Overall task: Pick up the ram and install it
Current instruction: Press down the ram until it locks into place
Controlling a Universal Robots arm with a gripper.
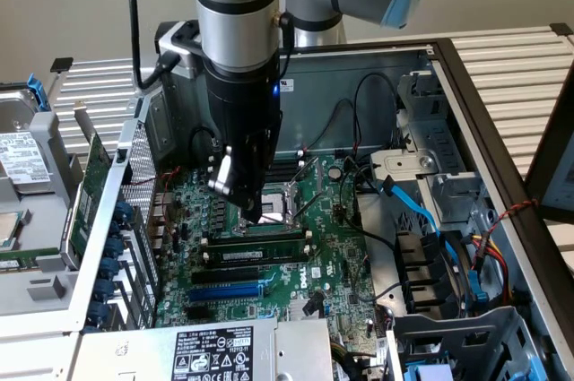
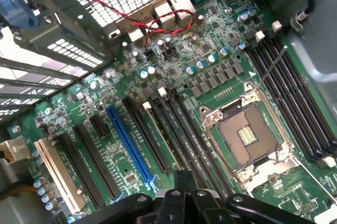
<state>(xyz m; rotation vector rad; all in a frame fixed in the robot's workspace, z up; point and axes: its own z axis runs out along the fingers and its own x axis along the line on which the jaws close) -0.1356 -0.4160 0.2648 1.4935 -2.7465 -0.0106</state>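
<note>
I'm looking into an open computer case (image 1: 466, 121) lying on a slatted metal table (image 1: 516, 63), with a plain beige wall behind it. The green motherboard (image 1: 327, 246) covers the case floor, and a labelled power supply (image 1: 211, 354) sits at the near edge. A hard drive (image 1: 22, 161) rests on the table at the exterior view's left, beside a green expansion card (image 1: 85, 197) standing along the case's rear grille.

My arm (image 1: 235, 4) comes straight down over the board, and the gripper (image 1: 254, 212) hangs just above the empty processor socket (image 1: 287, 202), its fingers pressed together; I cannot tell whether they pinch anything. The ram (image 1: 256, 253) lies seated in a black slot just beside the socket, on the side toward the blue expansion slot (image 1: 229, 291).

The wrist view gives me the socket's (image 2: 250, 137) gold contact pad and lever, a red-and-black wire (image 2: 131, 16) by the rear ports and a white slot (image 2: 58, 174), which the exterior view hides. The gripper's (image 2: 181, 195) black linkages show here.
</note>
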